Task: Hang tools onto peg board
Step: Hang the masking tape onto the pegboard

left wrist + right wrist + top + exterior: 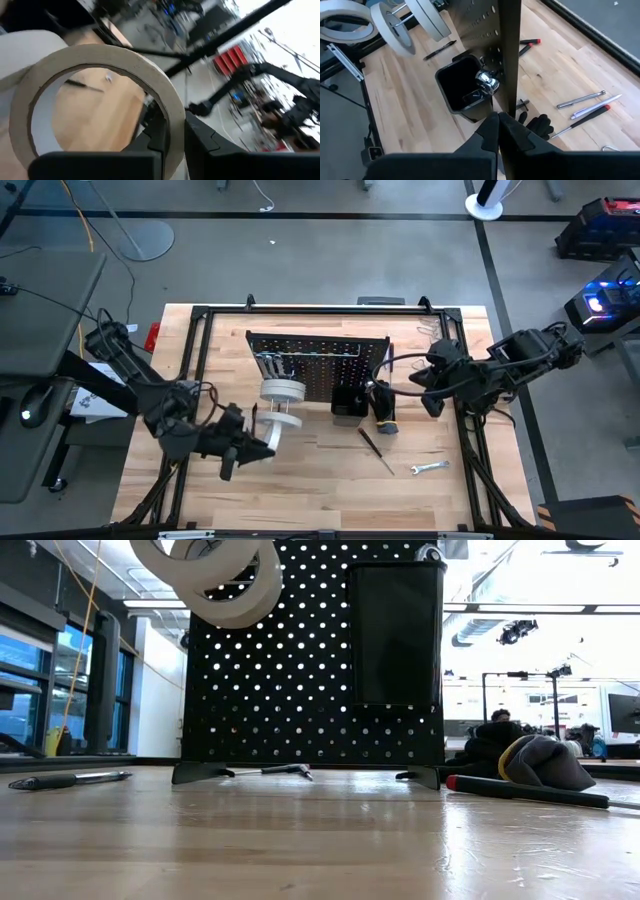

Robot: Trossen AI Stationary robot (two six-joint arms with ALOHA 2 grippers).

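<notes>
The black peg board (320, 365) stands upright mid-table. Two white tape rolls (283, 390) (283, 420) hang from pegs on its front left. A small black bin (348, 402) hangs at its front right. My left gripper (258, 444) is in front of these rolls, shut on a third white tape roll (272, 436) (95, 65), which is in the air. My right gripper (499, 122) is shut, close by the board's right edge (510, 55). My left gripper has the roll's wall (167, 125) between its two fingers, one finger inside the ring and one outside. It comes nearly level from the table's left side. The roll is lifted clear of the table and stands on edge. My right gripper may touch the board's edge, which I cannot tell.
A black glove bundle (385, 418), a dark screwdriver (376, 446) and a silver wrench (430, 468) lie on the wood right of and in front of the board. More rods and screwdrivers (587, 102) lie behind it. A black frame (200, 315) rims the table.
</notes>
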